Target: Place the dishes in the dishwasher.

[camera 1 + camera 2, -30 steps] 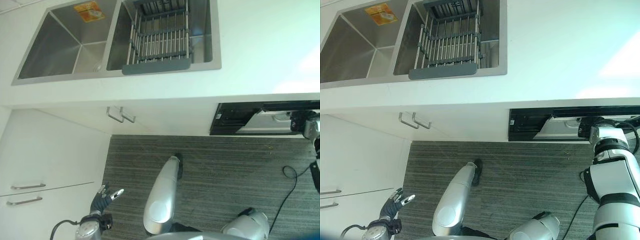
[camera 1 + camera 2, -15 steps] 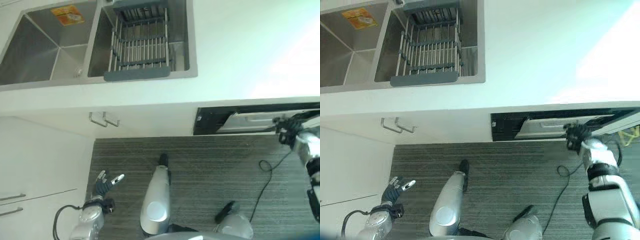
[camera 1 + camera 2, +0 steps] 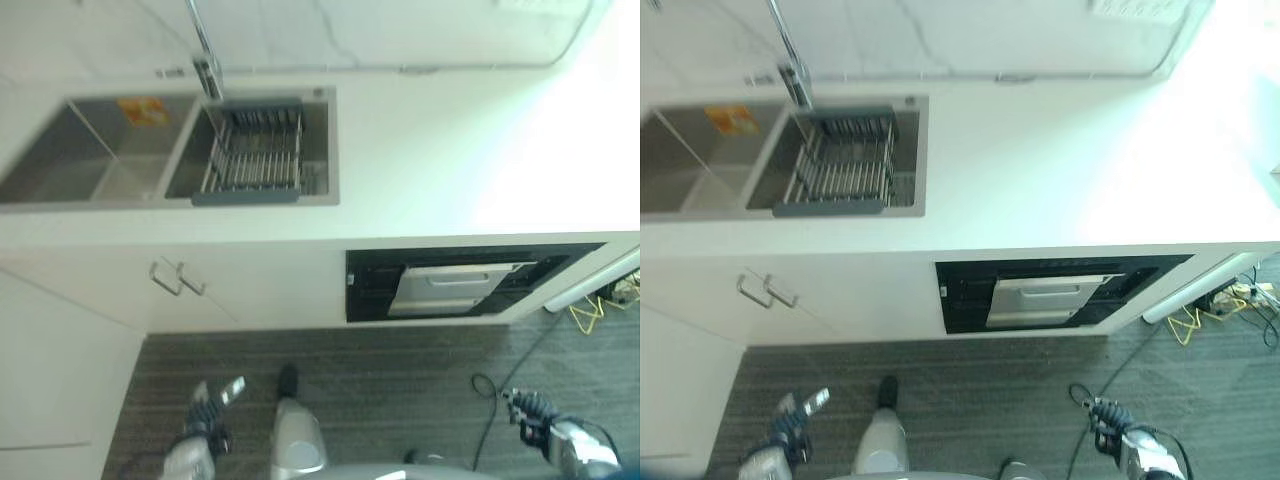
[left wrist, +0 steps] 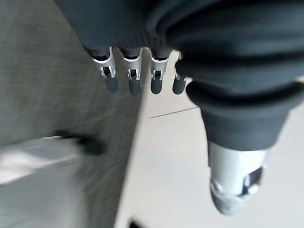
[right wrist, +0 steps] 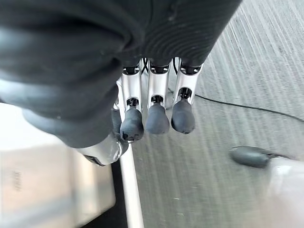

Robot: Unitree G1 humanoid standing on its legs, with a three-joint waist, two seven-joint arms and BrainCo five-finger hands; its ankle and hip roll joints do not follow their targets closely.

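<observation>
1. Countertop (image 3: pixel 450 150), white, runs across the far part of the scene, with a double sink (image 3: pixel 120 170) set into its left end.
2. The right basin holds a grey dish rack (image 3: pixel 840 175), and a tap (image 3: pixel 790 60) rises at the far edge just behind it; whether any dishes sit in the rack cannot be told.
3. Below the counter, right of the middle, the dishwasher (image 3: pixel 1050 295) stands with its dark front partly open and a pale inner panel showing.
4. White cabinet doors with two handles (image 3: pixel 175 280) lie left of it, under the sink.
5. The left hand (image 3: pixel 205 415) hangs low over the grey striped floor (image 3: pixel 980 390) near the left cabinets, fingers straight and spread, holding nothing.
6. The right hand (image 3: pixel 1108 418) hangs near the floor at the right, well apart from the dishwasher, fingers (image 5: pixel 154 114) relaxed and empty.
</observation>
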